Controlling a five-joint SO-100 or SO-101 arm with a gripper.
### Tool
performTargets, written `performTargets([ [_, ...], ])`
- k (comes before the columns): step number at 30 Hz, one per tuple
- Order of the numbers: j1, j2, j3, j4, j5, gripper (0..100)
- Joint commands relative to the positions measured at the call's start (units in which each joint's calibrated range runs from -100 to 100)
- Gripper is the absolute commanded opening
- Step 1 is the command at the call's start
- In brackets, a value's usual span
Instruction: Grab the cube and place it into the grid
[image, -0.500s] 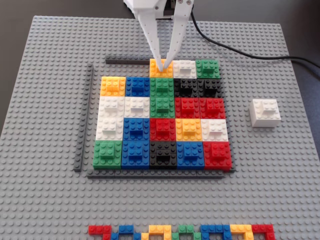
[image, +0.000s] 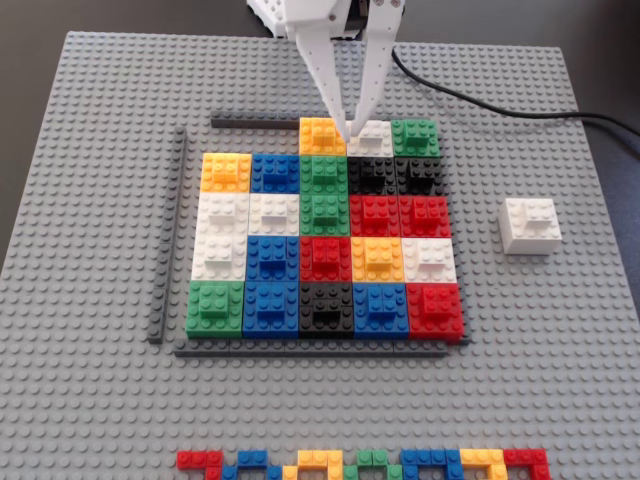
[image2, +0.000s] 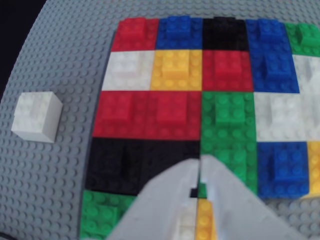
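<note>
In the fixed view, the white two-finger gripper (image: 354, 133) reaches down from the top edge, its fingertips drawn together to a point and pinching nothing, over the seam between a yellow block and a white block in the far row of the grid (image: 325, 245), a square patchwork of red, blue, green, yellow, black and white plastic blocks edged by thin dark-grey strips. The cube (image: 529, 226), a white square plastic block with a smaller raised brick on top, sits alone on the large grey studded baseplate (image: 90, 400), well apart to the right of the grid and far from the gripper. A black cable (image: 480, 108) trails across the baseplate's far right corner.

In the wrist view, the gripper (image2: 199, 176) fills the lower middle, fingers pressed together with only a sliver between them, tips just above the grid's blocks. The cube (image2: 35, 116) lies at the left, clear of the grid's red and black edge blocks.

The risks, as I judge them: the tips are low enough that a sideways sweep toward the cube could catch raised bricks and dislodge blocks. The fingers must spread before descending, or they will push the cube instead of straddling it. The studs may also resist lifting it, so a weak grip could slip off.
</note>
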Motion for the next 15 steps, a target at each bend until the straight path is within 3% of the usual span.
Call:
performTargets([
  [1, -0.42, -2.03, 0.53, -0.03, 0.2, 0],
  [8, -0.42, -1.95, -2.74, 0.31, 0.54, 0],
  [15, -0.57, 4.16, -16.78, 5.15, 0.98, 0],
])
